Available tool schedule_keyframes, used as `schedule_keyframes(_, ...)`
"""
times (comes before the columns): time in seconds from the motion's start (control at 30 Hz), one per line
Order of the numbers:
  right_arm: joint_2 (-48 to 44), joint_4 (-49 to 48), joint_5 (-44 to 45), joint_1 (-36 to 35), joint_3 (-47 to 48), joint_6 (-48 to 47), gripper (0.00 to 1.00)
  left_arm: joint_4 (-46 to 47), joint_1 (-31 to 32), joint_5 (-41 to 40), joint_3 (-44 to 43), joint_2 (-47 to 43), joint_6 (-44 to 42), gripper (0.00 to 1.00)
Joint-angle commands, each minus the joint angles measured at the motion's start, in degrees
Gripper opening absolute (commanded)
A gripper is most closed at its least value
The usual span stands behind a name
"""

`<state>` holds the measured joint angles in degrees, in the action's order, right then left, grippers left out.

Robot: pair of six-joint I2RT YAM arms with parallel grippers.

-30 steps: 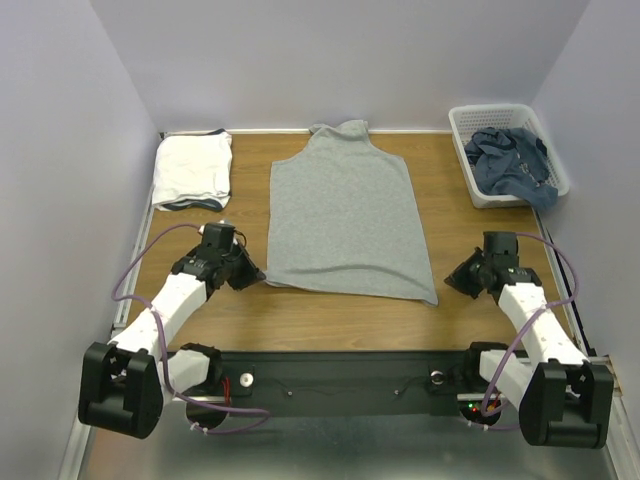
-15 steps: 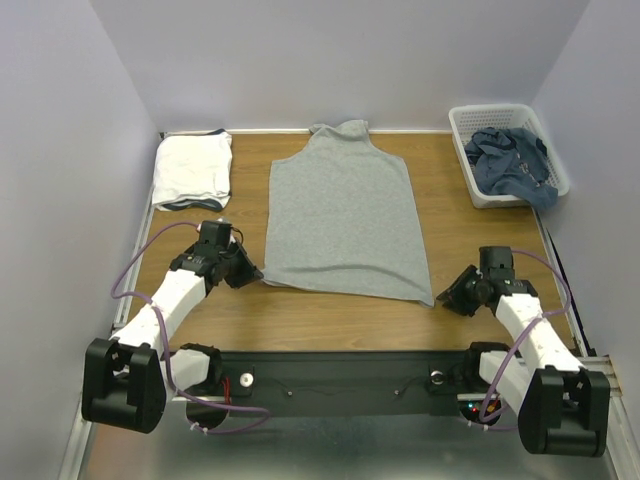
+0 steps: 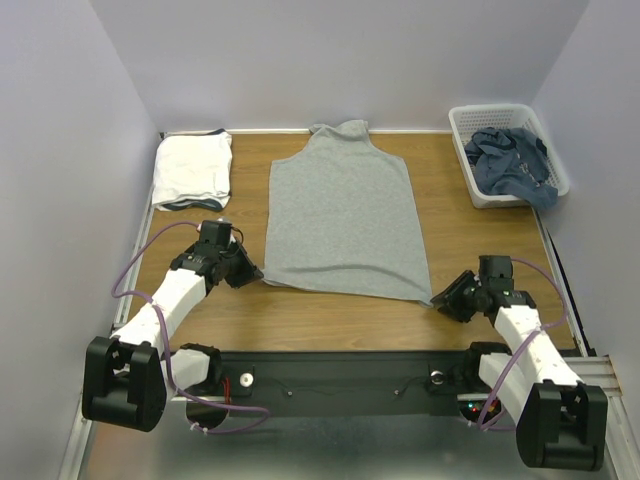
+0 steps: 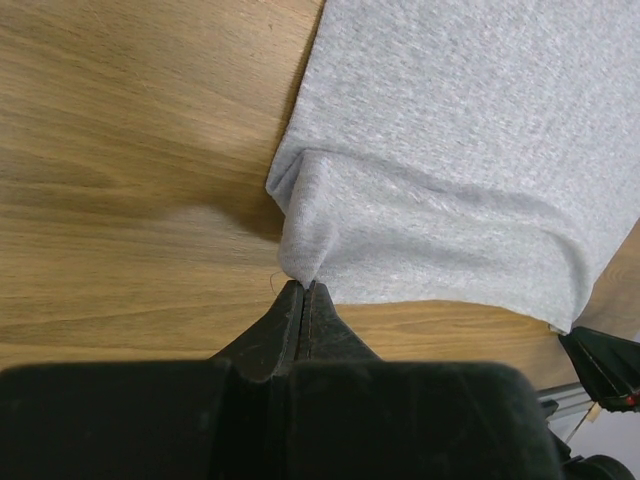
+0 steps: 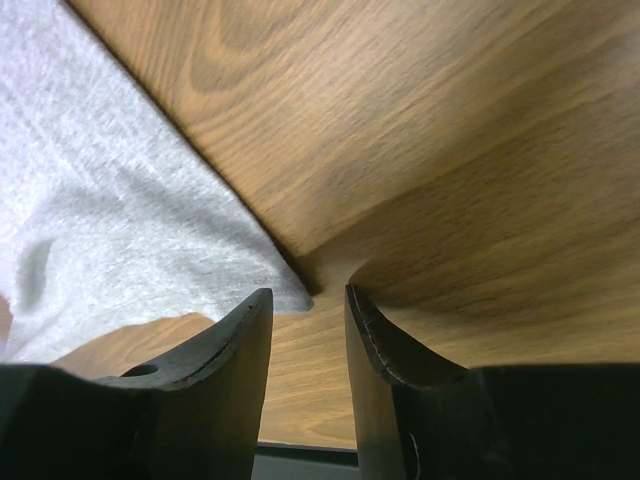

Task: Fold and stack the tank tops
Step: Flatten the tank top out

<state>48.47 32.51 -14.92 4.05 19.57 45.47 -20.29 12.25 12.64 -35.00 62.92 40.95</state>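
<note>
Grey tank top [image 3: 345, 215] flat, spread btw both grippers.
L gripper [image 4: 303, 287] pressed shut, pinching near hem corner; R gripper [image 5: 308, 297] jaws spread, other corner just ahead of tips.

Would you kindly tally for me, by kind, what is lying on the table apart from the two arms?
grey tank top, spread flat: 1
folded white pile: 1
white basket: 1
blue bundle of cloth in the basket, pieces not countable: 1
Total: 4
</note>
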Motion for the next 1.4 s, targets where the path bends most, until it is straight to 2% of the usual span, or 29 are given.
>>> schedule_keyframes(0.0, 1.54, -3.41, -0.73, -0.45, -2.52, 0.49, 0.41, 1.22, -0.21, 0.01, 0.37, -0.34, -0.43, 0.0)
schedule_keyframes(0.17, 3.65, -4.91, 0.32, -1.5, -2.87, 0.14, 0.41, 1.4, -0.21, 0.01, 0.37, 0.1, -0.43, 0.0)
schedule_keyframes(0.27, 4.62, -5.44, 1.12, -1.68, -3.14, -0.12, 0.36, 1.4, -0.21, 0.01, 0.37, 0.28, -0.43, 0.0)
schedule_keyframes(0.37, 4.71, -5.27, 1.65, -1.68, -2.88, -0.12, 0.13, 1.4, -0.12, 0.01, 0.37, 0.37, -0.34, 0.0)
schedule_keyframes(0.43, 4.97, -4.57, 2.17, -1.68, -0.69, -0.21, 0.02, 1.22, -0.12, 0.1, -0.15, 0.54, -0.61, 0.0)
schedule_keyframes(0.47, 5.49, -3.78, 2.87, -1.77, 0.72, -0.64, 0.0, 0.87, -0.12, 0.01, -0.33, 0.72, -0.69, 0.0)
schedule_keyframes(0.63, 7.51, -0.01, 7.52, -1.68, 9.24, -2.67, 0.0, -0.53, -0.21, -0.69, -2.35, 1.07, -2.27, 0.0)
schedule_keyframes(0.9, 10.42, 4.83, 9.64, -1.16, 19.17, -5.56, 0.0, -2.38, -0.21, -0.25, -2.79, 0.89, -2.45, 0.0)
schedule_keyframes(1.37, 11.82, 10.99, 9.12, 3.06, 27.18, -10.32, 0.0, -6.33, -0.65, 3.53, -5.51, -0.51, -3.33, 0.0)
